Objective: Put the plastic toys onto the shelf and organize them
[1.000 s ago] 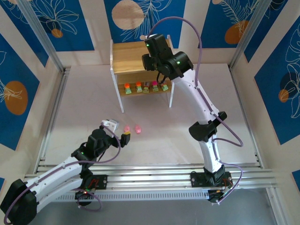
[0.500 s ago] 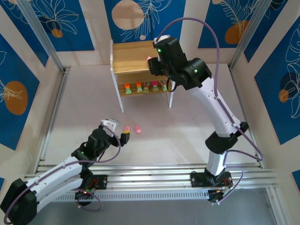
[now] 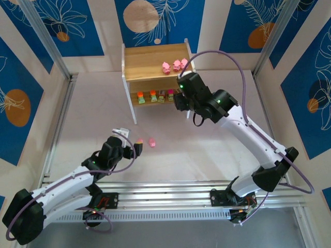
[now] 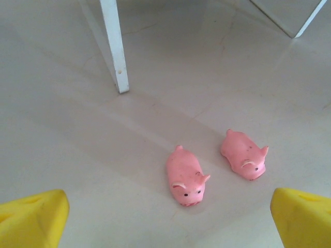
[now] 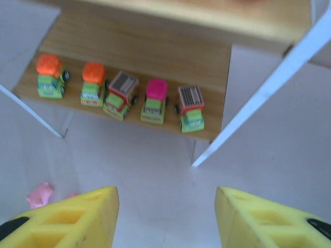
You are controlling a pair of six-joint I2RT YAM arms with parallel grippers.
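left gripper point(image 4: 168, 219): jaws wide apart, nothing in them. Hovering low over the table point(image 4: 62, 129) with both loose pigs right in front: near pig point(image 4: 185, 176) at 12 o'clock, other pig point(image 4: 244, 155) at about 1 o'clock.
right gripper point(image 5: 166, 214): spread open too, and empty. It's on the move, at roughly 5 o'clock off the shelf point(image 3: 150, 54) in the top view, looking at the lower board.
shelf status: three pigs point(image 3: 176, 65) on the top board toward its 3 o'clock end, five little trucks point(image 5: 120, 94) lined up below. So imo just the two pigs on the table are left.
where they are: about 6 o'clock from the front-left leg point(image 4: 115, 46), well clear of it.
what could bite: the pigs look round and smooth, so an off-centre squeeze could squirt one out. They lie close together, so jaws this wide might shove the neighbour. And dropping one up top could bump the three sitting there, or crowd the right arm at the shelf front.
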